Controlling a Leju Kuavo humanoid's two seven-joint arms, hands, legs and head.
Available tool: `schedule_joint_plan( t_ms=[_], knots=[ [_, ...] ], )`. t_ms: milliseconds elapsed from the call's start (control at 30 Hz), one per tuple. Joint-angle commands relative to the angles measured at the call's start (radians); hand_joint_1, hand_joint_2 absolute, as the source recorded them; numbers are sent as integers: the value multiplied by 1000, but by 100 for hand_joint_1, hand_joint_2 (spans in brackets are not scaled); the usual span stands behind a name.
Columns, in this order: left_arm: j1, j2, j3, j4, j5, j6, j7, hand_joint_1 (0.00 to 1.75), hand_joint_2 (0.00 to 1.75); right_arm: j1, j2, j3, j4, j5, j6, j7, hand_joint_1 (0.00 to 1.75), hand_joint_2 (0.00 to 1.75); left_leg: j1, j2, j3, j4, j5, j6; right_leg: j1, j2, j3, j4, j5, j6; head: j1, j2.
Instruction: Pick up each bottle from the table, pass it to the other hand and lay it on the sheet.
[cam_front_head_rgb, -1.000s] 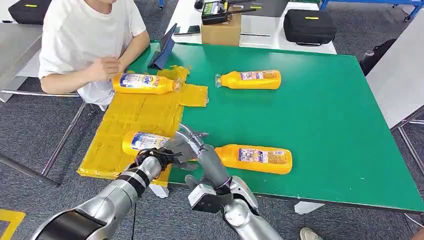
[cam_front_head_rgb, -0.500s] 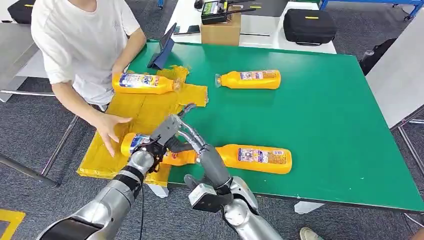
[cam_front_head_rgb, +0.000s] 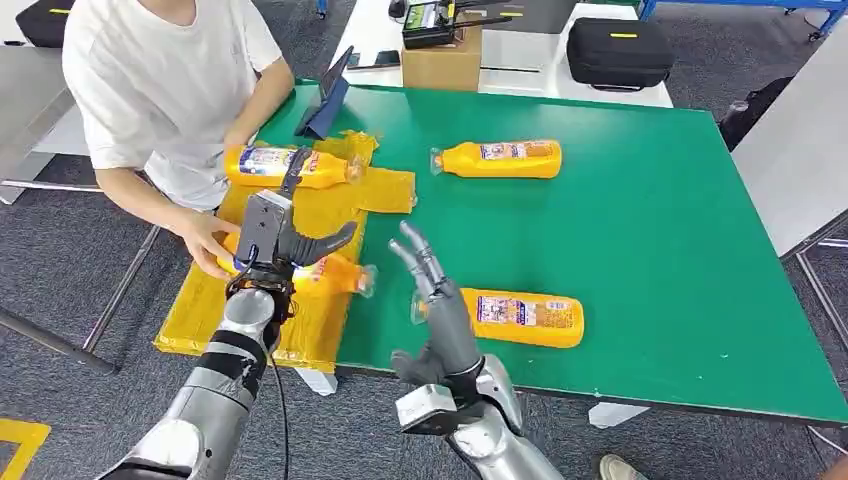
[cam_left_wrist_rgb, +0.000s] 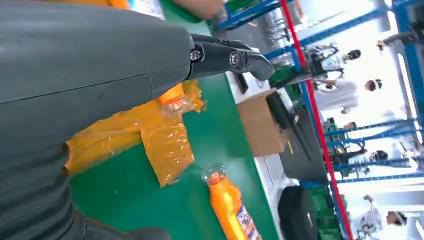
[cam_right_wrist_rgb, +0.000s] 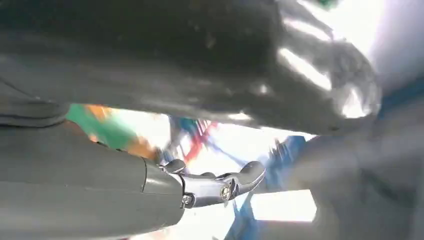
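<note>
Clearly the left hand (cam_front_head_rgb: 272, 240) is open and empty above one orange bottle (cam_front_head_rgb: 325, 275) on the yellow sheet (cam_front_head_rgb: 270, 225), cap pointing toward the right hand (cam_front_head_rgb: 432, 285) — that hand is open and empty, fingers spread, just beside the cap. The bottle is smooth moulded plastic with a glossy label, so I judge it light, rather stiff and a bit slippery; the wide middle is the safest place to take it. Just past the right hand lies a second bottle (cam_front_head_rgb: 520, 317) on the green table (cam_front_head_rgb: 650, 230). The sheet looks thin, crinkled and soft. A person's hand (cam_front_head_rgb: 205, 243) is on the bottle below the left hand.
</note>
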Motion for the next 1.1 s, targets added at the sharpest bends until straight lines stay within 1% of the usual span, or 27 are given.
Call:
schedule_joint_plan(
  t_ms=[33, 167, 233, 267, 400, 433, 467, 500, 567, 600, 633, 667, 700, 733, 767, 800, 833, 867, 933, 967, 1000, 1033, 1067, 1100],
  knots=[
    [-59, -19, 75, 111, 75, -20, -32, 0, 175, 16, -71, -9, -319, 27, -21, 10, 0, 0, 0, 0, 1, 0, -1, 0, 0, -1, 1, 0, -1, -1, 0, 0],
    [-50, -17, 72, 89, 80, -27, -28, 0, 175, 18, -69, -11, -299, 29, -23, 4, 0, 0, 1, 0, 3, 0, -1, -1, 1, -2, 4, 0, -2, -2, 0, 0],
    [-50, -17, 72, 89, 80, -27, -28, 0, 175, 18, -69, -11, -299, 29, -23, 4, 0, 0, 0, 0, 1, 0, 0, -1, 0, 0, 1, -1, 0, -1, 0, 0],
    [-50, -17, 72, 89, 80, -27, -28, 0, 175, 18, -69, -11, -299, 29, -23, 4, 0, 0, 1, 1, 3, 0, -2, -1, 1, 0, 4, 0, -1, -2, 0, 0],
    [-50, -17, 72, 89, 80, -27, -28, 0, 175, 18, -69, -11, -299, 29, -23, 4, 0, 0, 1, 0, 2, 0, -1, -1, 1, -1, 2, -1, -1, -1, 0, 0],
    [-48, -21, 81, 85, 97, -34, -25, 0, 175, 21, -65, -17, -301, 41, -44, -5, 0, 175, 0, 1, 1, 0, -1, 0, 0, 0, 2, -1, 0, -1, 0, 0],
    [-32, -23, 94, 52, 130, -40, -46, 0, 175, 28, -63, -37, -314, 58, -102, -5, 0, 175, 0, 1, 3, 0, -1, -1, 1, 0, 3, 0, -1, -2, 0, 0],
    [-4, -21, 107, 8, 162, -43, -52, 0, 175, 34, -69, -61, -321, 77, -114, 29, 0, 175, 1, 1, 2, 0, -1, -1, 1, 0, 2, 0, -1, -1, 0, 0],
    [87, -12, 138, -129, 223, -34, -62, 0, 175, 35, -117, -109, -275, 210, -60, 189, 0, 175, 0, 2, 4, -1, -1, -1, 1, 1, 4, -1, -1, -1, 0, 0],
    [137, -7, 152, -204, 247, -34, -64, 0, 175, 30, -139, -138, -224, 248, -36, 221, 0, 175, 0, 3, 4, -1, -1, 0, 1, 2, 4, -2, 0, -1, 0, 0],
    [189, -7, 168, -288, 280, -47, -64, 0, 175, 24, -158, -179, -147, 269, -41, 214, 0, 175, 1, 5, 7, -2, -3, -1, 1, 4, 7, -4, 0, -1, 0, 0],
    [225, -10, 178, -347, 321, -69, -66, 0, 175, 24, -169, -220, -96, 293, -46, 229, 0, 175, 1, 6, 6, -2, -2, 0, 1, 4, 6, -4, 0, -1, 0, 0],
    [272, -10, 186, -420, 361, -85, -66, 0, 175, 24, -187, -260, -48, 296, -30, 242, 0, 175, 1, 8, 9, -3, -3, 0, 1, 6, 8, -5, 0, -1, 0, 0],
    [301, -11, 188, -467, 375, -89, -55, 0, 175, 24, -193, -298, -8, 281, -30, 206, 0, 175, 1, 8, 10, -4, -3, 0, 1, 6, 9, -6, 0, -1, 0, 0],
    [340, -12, 192, -523, 405, -98, -59, 0, 175, 27, -216, -336, 33, 337, -6, 274, 0, 175, 1, 9, 12, -5, -3, 0, 1, 6, 11, -7, 0, -1, 0, 0],
    [370, -10, 192, -561, 406, -93, -67, 0, 175, 33, -230, -359, 45, 339, 7, 283, 0, 175, 1, 7, 9, -3, -3, 0, 1, 5, 9, -5, 0, -1, -1, 0],
    [381, -9, 193, -575, 406, -89, -65, 0, 175, 37, -231, -376, 51, 338, 9, 269, 0, 175, 1, 6, 11, -3, -4, 0, 2, 4, 11, -5, -1, -1, 0, 0],
    [403, -7, 192, -604, 405, -89, -64, 0, 175, 45, -242, -398, 65, 339, 8, 255, 0, 175, 1, 4, 8, -2, -4, 0, 1, 3, 9, -4, -1, -1, 0, 0],
    [429, -9, 194, -640, 401, -76, -74, 0, 175, 69, -238, -438, 80, 357, 54, 251, 0, 175, 0, 1, 4, -2, -2, 0, 0, 1, 6, -4, -1, -1, 0, 0],
    [437, -19, 199, -660, 384, -40, -91, 0, 175, 83, -235, -437, 84, 378, 86, 268, 0, 0, 0, 2, 7, -2, -3, 0, 1, 2, 8, -4, -1, -1, 0, 0],
    [441, -30, 204, -681, 387, -11, -98, 0, 175, 90, -230, -429, 102, 395, 136, 307, 0, 0, 0, 1, 3, -1, -3, 0, 1, 1, 5, -3, -1, -1, 0, 0],
    [447, -36, 203, -705, 389, 13, -105, 0, 175, 90, -228, -411, 123, 413, 171, 336, 0, 0, 1, 1, 5, -1, -4, -1, 1, 1, 7, -3, -2, -2, 0, 0],
    [453, -39, 194, -735, 377, 44, -116, 0, 175, 84, -226, -387, 160, 431, 186, 356, 0, 0, 1, 1, 6, -1, -5, -1, 1, 0, 8, -3, -3, -2, 0, 0],
    [454, -40, 191, -744, 375, 49, -114, 0, 175, 83, -223, -383, 170, 433, 179, 359, 0, 0, 1, 0, 3, 0, -3, -1, 1, 1, 4, -2, -2, -1, 0, 0]
  ],
)
